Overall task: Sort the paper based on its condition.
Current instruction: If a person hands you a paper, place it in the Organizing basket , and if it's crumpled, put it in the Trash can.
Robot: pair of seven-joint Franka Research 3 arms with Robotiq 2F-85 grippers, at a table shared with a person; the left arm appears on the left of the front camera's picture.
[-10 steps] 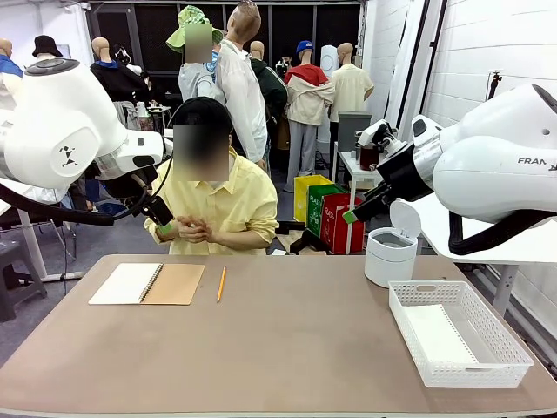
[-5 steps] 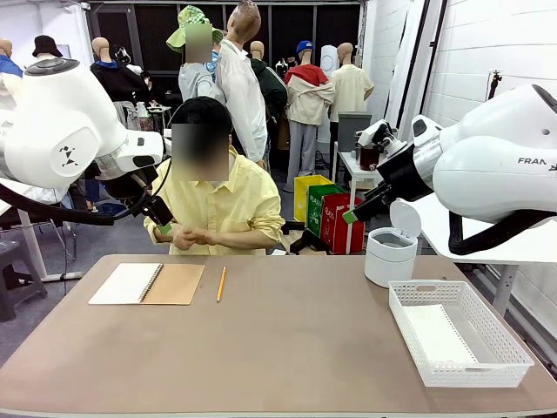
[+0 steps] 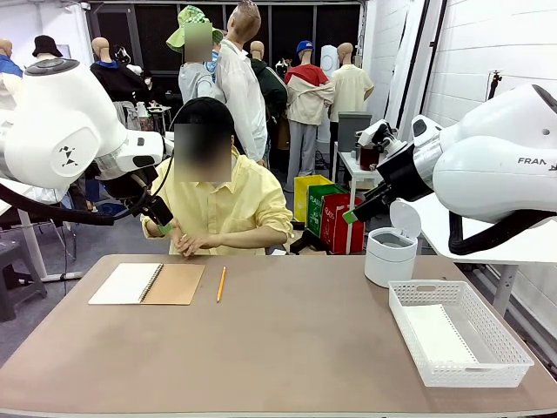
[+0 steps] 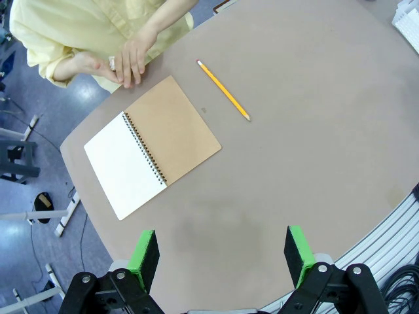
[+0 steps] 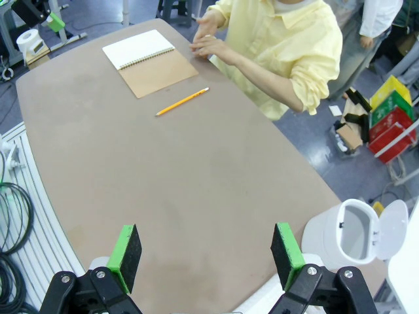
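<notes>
- The left pincer (image 4: pixel 222 258) hangs high over the worktop (image 3: pixel 287 348), jaws wide and holding nothing; in the front view it sits at the middle left of the frame, close to the person's arm and hands.
- The right pincer (image 5: pixel 206 255) is likewise raised with jaws wide and nothing between its pads; in the front view its green tip shows right of centre, above the small white lidded bin (image 3: pixel 389 252).
- One sheet of the paper (image 3: pixel 438 335) appears to lie flat inside the white basket (image 3: pixel 513 344) at the lower right of the front view. No loose sheet lies on the bare worktop.
- The notebook (image 4: pixel 152 145) lies open in the left middle of the left wrist view, a blank page beside its brown cover, with the pencil (image 4: pixel 223 99) just to its right.
- The person's hands (image 4: pixel 124 60) are together at the far edge, touching the worktop just beyond the notebook; what they hold is too small to tell.
- Risk: the white page could be mistaken for a loose sheet, so a pincer might go for the bound notebook.
- Risk: a reach toward the notebook passes close to those hands, and contact is likely if the person moves at once.
- Risk: a thin flat sheet gives the pads little to bite, so it may slide or crumple, changing the very condition being sorted.
- Risk: the bin and basket stand close together, so a release slightly off could land in the wrong one.
</notes>
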